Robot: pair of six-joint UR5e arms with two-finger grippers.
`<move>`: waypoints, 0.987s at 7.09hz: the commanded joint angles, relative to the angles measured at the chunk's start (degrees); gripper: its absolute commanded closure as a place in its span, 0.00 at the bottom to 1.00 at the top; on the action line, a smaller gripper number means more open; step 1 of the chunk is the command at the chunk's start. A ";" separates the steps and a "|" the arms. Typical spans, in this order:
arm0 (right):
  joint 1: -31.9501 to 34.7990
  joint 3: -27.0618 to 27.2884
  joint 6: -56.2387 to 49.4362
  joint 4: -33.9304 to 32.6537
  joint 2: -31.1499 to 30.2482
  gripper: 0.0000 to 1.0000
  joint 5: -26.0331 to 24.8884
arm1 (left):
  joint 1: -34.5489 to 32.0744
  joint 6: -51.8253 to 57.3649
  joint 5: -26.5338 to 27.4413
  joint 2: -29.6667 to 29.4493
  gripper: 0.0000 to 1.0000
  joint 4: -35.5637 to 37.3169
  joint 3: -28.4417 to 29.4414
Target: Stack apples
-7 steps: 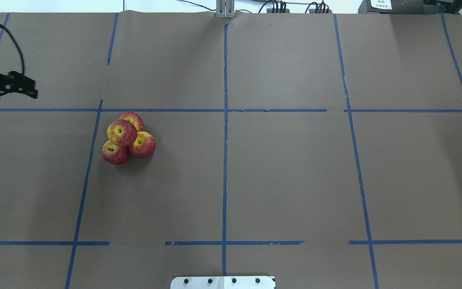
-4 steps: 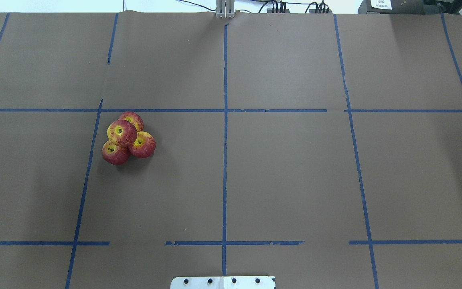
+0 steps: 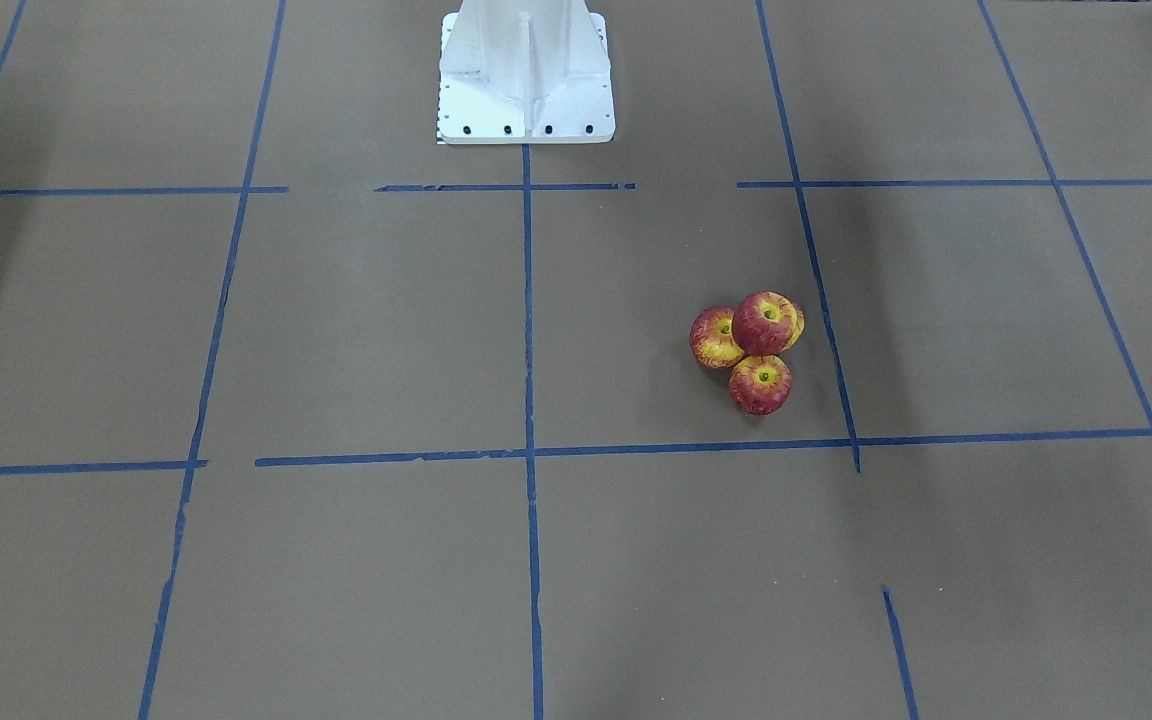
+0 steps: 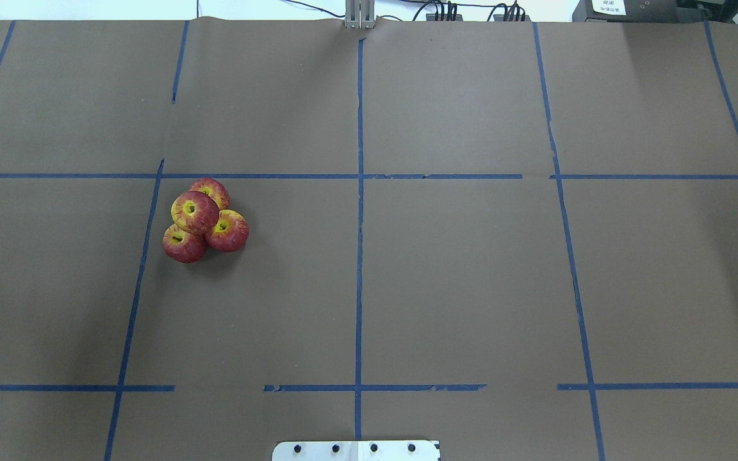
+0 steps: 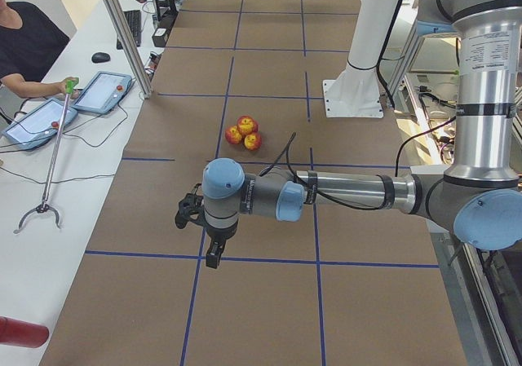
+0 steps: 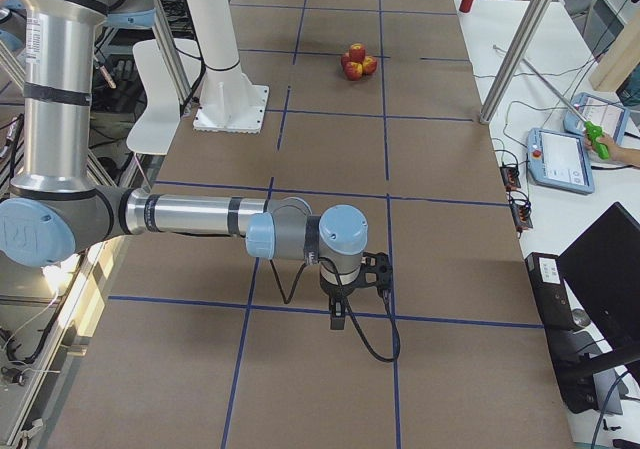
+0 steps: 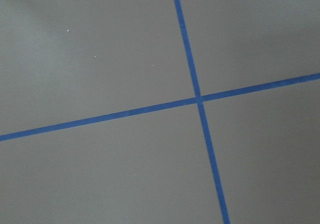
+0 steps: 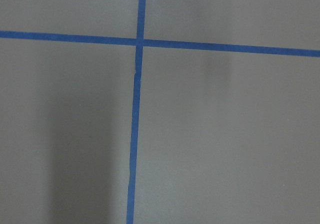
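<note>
Progress: top apple (image 4: 195, 212) sits on 3 touching apples (image 4: 228, 234); stacking looks finished.
Place: worktop's (image 4: 471, 288) left half, midway between its long edges.
Apples: round, smooth, red-yellow streaked, dimpled tops.
Worktop: matte brown paper, blue tape (image 4: 359, 256) grid.
Left gripper (image 5: 214, 252), right gripper (image 6: 340, 314): well apart from apples; both open.

3 red-yellow apples (image 4: 205, 221) touch in a cluster, a 4th resting on top.
</note>
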 commanded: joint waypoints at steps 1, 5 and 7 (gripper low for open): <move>0.00 0.00 0.00 0.06 0.00 0.00 0.00 | -2.19 2.76 -2.63 -0.68 0.00 5.30 0.87; 0.00 0.00 0.00 0.06 0.00 0.00 0.00 | -1.84 0.99 -3.09 -1.11 0.00 13.72 0.44; 0.00 0.00 0.00 -0.02 0.00 0.00 0.00 | -1.92 1.00 -3.00 -0.15 0.00 12.27 -0.45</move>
